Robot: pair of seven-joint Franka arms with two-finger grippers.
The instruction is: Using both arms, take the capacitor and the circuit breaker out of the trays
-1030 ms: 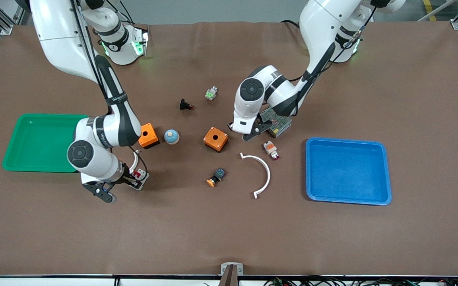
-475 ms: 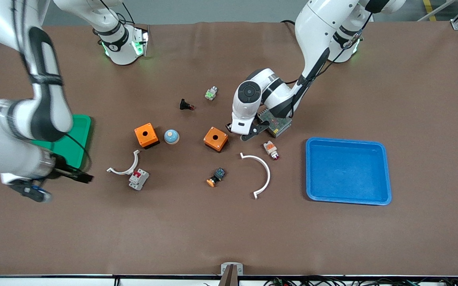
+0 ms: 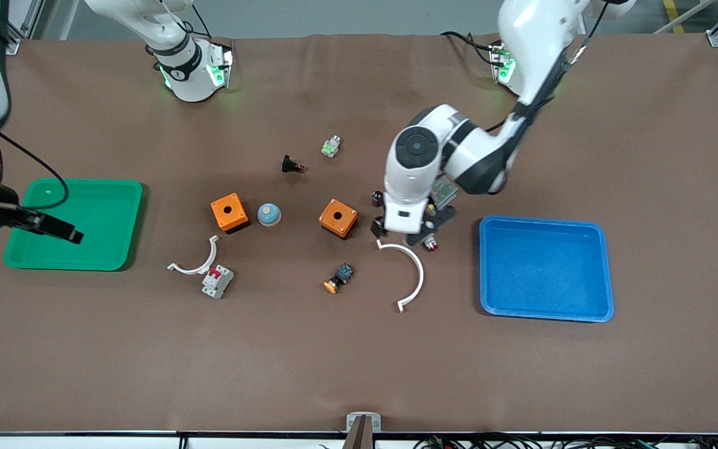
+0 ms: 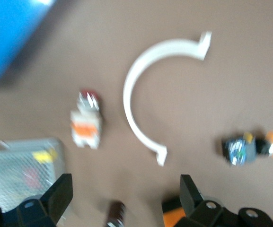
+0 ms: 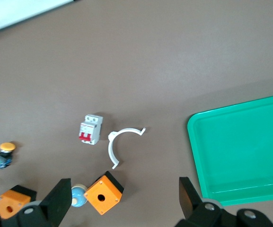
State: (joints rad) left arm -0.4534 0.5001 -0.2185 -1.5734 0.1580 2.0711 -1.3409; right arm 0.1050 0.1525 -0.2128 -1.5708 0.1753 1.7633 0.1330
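The capacitor [image 3: 376, 199], a tiny black cylinder, lies on the table beside an orange box [image 3: 338, 217]. It also shows in the left wrist view [image 4: 116, 215]. My left gripper [image 3: 404, 236] [image 4: 125, 189] is open and empty, over the table by the end of a white arc [image 3: 410, 269]. The breaker [image 3: 217, 281], light grey with a red switch, lies next to a smaller white arc [image 3: 197, 263]. It also shows in the right wrist view [image 5: 90, 129]. My right gripper [image 3: 25, 247] [image 5: 123, 189] is open and empty, high over the green tray [image 3: 116, 187].
A blue tray [image 3: 546, 315] sits toward the left arm's end. On the table are a second orange box [image 3: 230, 212], a blue dome [image 3: 268, 214], a black-blue switch with orange cap [image 3: 339, 278], a black part with red tip [image 3: 291, 165] and a mesh module [image 3: 443, 187].
My right arm has lifted away from the breaker and swung over the green tray, empty. My left gripper has moved off the capacitor toward the front camera; the capacitor now shows on the table.
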